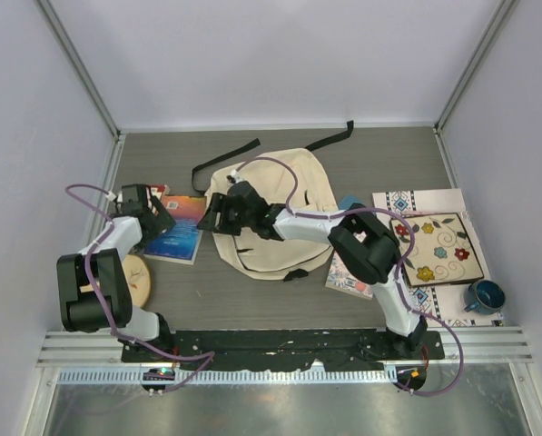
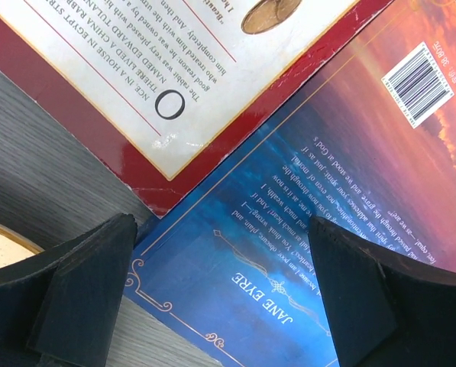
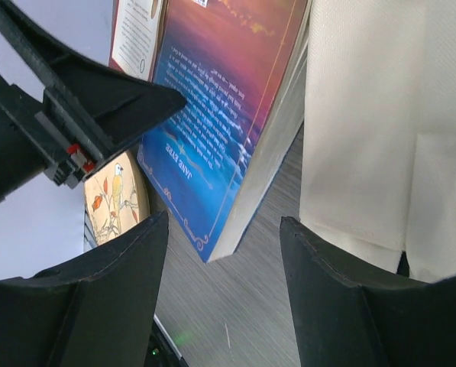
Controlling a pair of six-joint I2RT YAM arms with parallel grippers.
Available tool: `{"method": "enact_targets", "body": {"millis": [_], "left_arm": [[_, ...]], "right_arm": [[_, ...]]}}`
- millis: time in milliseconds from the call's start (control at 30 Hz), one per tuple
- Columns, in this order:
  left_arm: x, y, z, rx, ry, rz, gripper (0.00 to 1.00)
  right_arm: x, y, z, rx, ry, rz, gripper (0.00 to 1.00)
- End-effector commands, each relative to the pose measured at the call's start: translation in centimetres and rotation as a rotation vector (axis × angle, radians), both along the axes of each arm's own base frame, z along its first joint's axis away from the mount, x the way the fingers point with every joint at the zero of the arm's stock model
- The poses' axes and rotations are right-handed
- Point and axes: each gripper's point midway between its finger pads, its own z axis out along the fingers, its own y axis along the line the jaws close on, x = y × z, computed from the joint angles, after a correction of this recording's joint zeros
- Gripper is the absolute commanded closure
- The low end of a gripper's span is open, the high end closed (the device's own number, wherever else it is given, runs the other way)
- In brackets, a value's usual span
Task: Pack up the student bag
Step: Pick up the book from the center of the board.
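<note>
The student bag (image 1: 275, 213) is a cream backpack with black straps, lying flat in the middle of the table. It also shows in the right wrist view (image 3: 388, 130). A blue Jane Eyre book (image 1: 178, 229) lies left of it, partly overlapping a red-edged book (image 1: 159, 193). My left gripper (image 1: 159, 214) is open and empty, hovering over the blue book (image 2: 235, 252) and the red book (image 2: 136, 84). My right gripper (image 1: 214, 218) is open and empty, low at the bag's left edge, beside the blue book's corner (image 3: 212, 115). My left gripper also shows in the right wrist view (image 3: 82, 107).
A round bird coaster (image 1: 139, 277) lies near the left arm. Right of the bag are a small booklet (image 1: 348, 277), a placemat (image 1: 416, 202), a flowered tile (image 1: 437, 247) and a blue mug (image 1: 484, 295). White walls enclose the table.
</note>
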Motion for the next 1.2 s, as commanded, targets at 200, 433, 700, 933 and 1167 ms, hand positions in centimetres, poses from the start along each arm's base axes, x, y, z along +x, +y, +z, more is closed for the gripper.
{"method": "enact_targets", "body": {"millis": [200,433,700,933,1167], "left_arm": [[-2.2,-3.1,-0.4,-0.140,-0.034,-0.051,0.10],[-3.4,-4.6,-0.1,-0.213,-0.055,-0.071,0.16],[-4.5,-5.7,0.6,-0.257,-0.086,-0.089,0.23],[-4.7,-5.8,1.1,-0.259,-0.108,-0.095,0.26],[-4.7,-6.1,0.6,-0.270,-0.103,-0.104,0.27]], "right_arm": [[0.7,3.6,-0.8,0.044,0.031,0.006,0.34],[-0.6,4.2,-2.4,0.029,0.053,0.025,0.35],[-1.2,4.3,-0.6,0.095,0.032,0.038,0.53],[-1.6,4.4,1.8,0.154,-0.006,0.056,0.63],[-2.3,4.2,2.3,0.156,-0.028,0.088,0.72]]}}
